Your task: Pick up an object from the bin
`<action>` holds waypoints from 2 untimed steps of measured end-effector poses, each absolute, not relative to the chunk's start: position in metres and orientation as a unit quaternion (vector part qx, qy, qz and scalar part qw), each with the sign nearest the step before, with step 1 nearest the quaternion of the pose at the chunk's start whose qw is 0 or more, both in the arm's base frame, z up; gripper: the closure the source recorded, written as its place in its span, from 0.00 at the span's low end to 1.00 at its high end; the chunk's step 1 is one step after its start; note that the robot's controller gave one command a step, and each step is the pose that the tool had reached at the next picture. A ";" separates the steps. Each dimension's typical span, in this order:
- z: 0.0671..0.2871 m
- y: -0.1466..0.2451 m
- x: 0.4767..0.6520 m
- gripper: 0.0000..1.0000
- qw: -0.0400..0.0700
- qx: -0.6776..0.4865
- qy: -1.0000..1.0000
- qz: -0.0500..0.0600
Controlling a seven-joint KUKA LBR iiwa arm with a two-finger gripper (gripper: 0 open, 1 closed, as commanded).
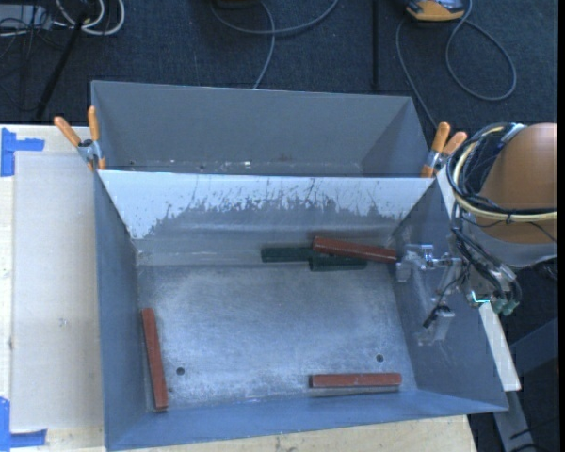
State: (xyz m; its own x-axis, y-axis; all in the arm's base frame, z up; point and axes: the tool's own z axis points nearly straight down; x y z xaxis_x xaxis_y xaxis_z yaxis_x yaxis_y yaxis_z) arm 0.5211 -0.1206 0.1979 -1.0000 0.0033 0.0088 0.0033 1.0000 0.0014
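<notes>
Gripper (426, 290) at the right wall of the grey bin (264, 130); you cannot tell whether it is open or closed. The brown bar (353, 250) lies just to its left, near the back of the floor. Its long axis runs across the bin, its right end points at the gripper, and it rests over two dark green bars (297, 254). You would likely need only a short leftward reach. A second brown bar (153, 358) lies along the left wall and a third brown bar (355, 380) near the front, both well apart.

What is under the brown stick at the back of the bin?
Dark green sticks poke out from beneath the brown stick, to its left and along its near edge. Where they meet under it is covered.
</notes>
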 end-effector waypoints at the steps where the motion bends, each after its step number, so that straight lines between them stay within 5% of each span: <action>1: 0.124 -0.115 0.475 0.00 0.005 -0.074 -0.997 -0.001; 2: 0.070 -0.088 0.473 0.00 -0.004 -0.005 -1.000 0.000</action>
State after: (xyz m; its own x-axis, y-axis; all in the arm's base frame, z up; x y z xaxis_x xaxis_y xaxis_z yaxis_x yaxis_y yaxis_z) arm 0.4734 -0.0880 0.0700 -0.9999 0.0103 -0.0080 0.0103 0.9999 -0.0006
